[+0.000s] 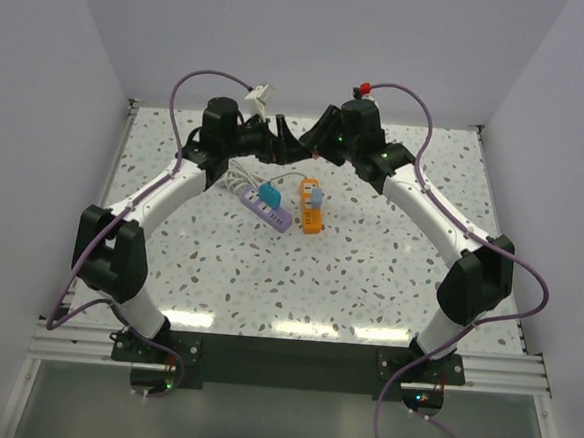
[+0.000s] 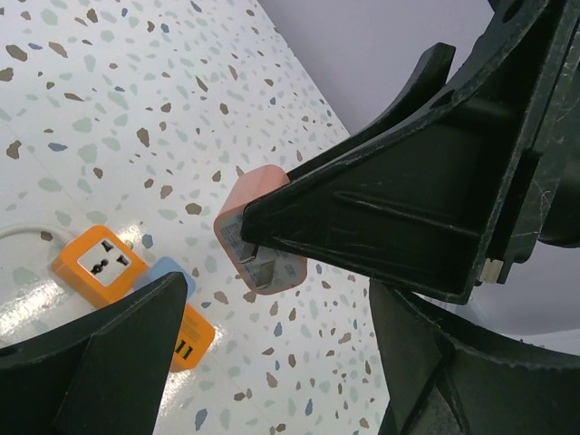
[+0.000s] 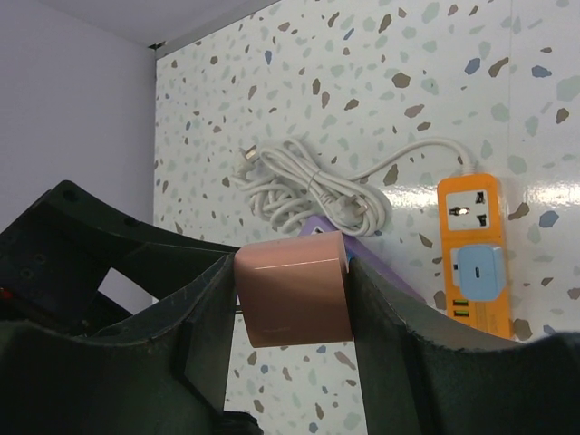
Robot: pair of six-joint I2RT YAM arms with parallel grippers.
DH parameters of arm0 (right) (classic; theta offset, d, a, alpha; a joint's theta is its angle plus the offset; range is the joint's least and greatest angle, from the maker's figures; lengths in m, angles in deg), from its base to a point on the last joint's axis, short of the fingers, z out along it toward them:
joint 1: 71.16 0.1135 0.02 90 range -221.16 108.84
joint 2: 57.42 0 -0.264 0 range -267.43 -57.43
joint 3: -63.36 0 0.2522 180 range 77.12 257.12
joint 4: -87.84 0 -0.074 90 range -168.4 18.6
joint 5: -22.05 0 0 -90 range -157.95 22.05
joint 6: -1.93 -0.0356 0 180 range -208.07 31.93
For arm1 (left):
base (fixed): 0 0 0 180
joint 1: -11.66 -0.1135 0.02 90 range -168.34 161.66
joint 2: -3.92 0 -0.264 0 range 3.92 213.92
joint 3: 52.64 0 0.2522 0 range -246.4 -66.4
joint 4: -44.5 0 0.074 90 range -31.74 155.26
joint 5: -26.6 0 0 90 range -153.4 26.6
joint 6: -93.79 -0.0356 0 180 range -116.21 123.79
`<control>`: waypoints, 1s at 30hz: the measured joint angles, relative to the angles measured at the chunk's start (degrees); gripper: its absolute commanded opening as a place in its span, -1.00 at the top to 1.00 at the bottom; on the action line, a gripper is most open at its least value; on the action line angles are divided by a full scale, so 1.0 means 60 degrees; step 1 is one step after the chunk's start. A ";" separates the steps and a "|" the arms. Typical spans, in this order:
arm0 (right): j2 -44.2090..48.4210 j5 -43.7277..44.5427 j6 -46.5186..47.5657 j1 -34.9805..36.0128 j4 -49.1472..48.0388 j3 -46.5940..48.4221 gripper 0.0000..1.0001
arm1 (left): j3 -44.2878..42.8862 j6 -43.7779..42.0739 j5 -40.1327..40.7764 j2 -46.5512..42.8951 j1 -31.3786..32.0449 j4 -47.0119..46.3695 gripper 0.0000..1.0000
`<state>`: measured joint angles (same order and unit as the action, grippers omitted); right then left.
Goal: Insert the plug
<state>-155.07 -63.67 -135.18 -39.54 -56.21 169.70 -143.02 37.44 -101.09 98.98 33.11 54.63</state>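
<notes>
Plug [image 3: 294, 299] pinched tight in the right gripper [image 3: 292, 272], up in the air over the far middle of the table [image 1: 368, 284], left gripper [image 2: 276, 313] spread wide and empty alongside: square the prongs [image 2: 261, 272] over the orange strip [image 3: 471, 237] and its free socket [image 3: 468, 207], then press straight down.

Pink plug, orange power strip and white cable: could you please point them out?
pink plug [image 3: 293, 288]: right wrist view, flat side face.
orange power strip [image 3: 468, 213]: right wrist view, upper socket.
white cable [image 3: 313, 188]: right wrist view, coiled bundle's middle.
</notes>
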 measured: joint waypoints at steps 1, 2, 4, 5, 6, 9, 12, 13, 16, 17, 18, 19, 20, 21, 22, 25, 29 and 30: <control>0.0000 -0.0033 -0.0047 0.0011 -0.0018 0.0000 0.75 | -0.0004 0.0029 0.0000 0.0015 0.0000 0.0000 -0.72; 0.0000 -0.0058 -0.0084 0.0029 -0.0051 0.0000 0.75 | 0.0000 0.0044 0.0004 0.0015 0.0000 0.0000 -0.72; 0.0000 -0.0058 -0.0149 0.0055 -0.0113 0.0000 0.75 | 0.0000 0.0051 0.0029 0.0015 0.0000 -0.0022 -0.71; 0.0000 -0.0062 -0.0171 0.0069 -0.0157 0.0000 0.75 | 0.0000 0.0058 0.0047 0.0015 0.0000 -0.0025 -0.67; 0.0000 -0.0062 -0.0215 0.0087 -0.0193 0.0000 0.75 | 0.0000 0.0080 0.0073 0.0015 0.0000 -0.0025 -0.64; 0.0000 -0.0091 -0.0306 0.0109 -0.0288 0.0000 0.75 | 0.0000 0.0219 0.0117 0.0015 0.0000 -0.0058 -0.51; 0.0000 -0.0135 -0.0408 0.0124 -0.0382 0.0000 0.75 | 0.0000 0.0361 0.0149 0.0029 0.0000 -0.0193 -0.32; 0.0000 -0.0138 -0.0430 0.0127 -0.0419 0.0000 0.75 | 0.0000 0.0423 0.0149 0.0036 0.0000 -0.0248 -0.25; 0.0000 -0.0138 -0.0492 0.0146 -0.0488 0.0000 0.75 | 0.0000 0.0601 0.0142 0.0087 0.0000 -0.0397 -0.12; 0.0000 -0.0135 -0.0503 0.0157 -0.0506 0.0000 0.75 | 0.0000 0.0678 0.0142 0.0106 0.0000 -0.0444 -0.10; 0.0000 -0.0135 -0.0503 0.0164 -0.0525 0.0000 0.75 | 0.0000 0.0754 0.0146 0.0124 0.0000 -0.0470 -0.07; 0.0000 -0.0135 -0.0506 0.0178 -0.0554 0.0000 0.75 | 0.0000 0.0823 0.0146 0.0138 0.0000 -0.0481 0.02; 0.0000 -0.0135 -0.0506 0.0189 -0.0572 0.0000 0.75 | 0.0000 0.0914 0.0149 0.0146 0.0000 -0.0499 0.05; 0.0000 -0.0131 -0.0510 0.0197 -0.0590 0.0000 0.75 | 0.0000 0.1002 0.0153 0.0157 0.0000 -0.0528 0.08; 0.0000 -0.0131 -0.0514 0.0211 -0.0608 0.0000 0.75 | 0.0000 0.1075 0.0164 0.0168 0.0000 -0.0554 0.13; 0.0000 -0.0124 -0.0510 0.0233 -0.0670 0.0000 0.75 | 0.0000 0.1311 0.0208 0.0211 0.0000 -0.0608 0.22; -0.0058 -0.0058 -0.0503 0.0248 -0.0739 0.0000 0.75 | 0.0000 0.1621 0.0317 0.0248 0.0000 -0.0630 0.31; -0.0066 -0.0051 -0.0510 0.0248 -0.0747 -0.0004 0.75 | 0.0000 0.1683 0.0331 0.0255 0.0000 -0.0630 0.34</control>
<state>-155.46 -63.98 -138.24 -38.06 -60.69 169.68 -143.02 47.53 -99.11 100.51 33.11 50.84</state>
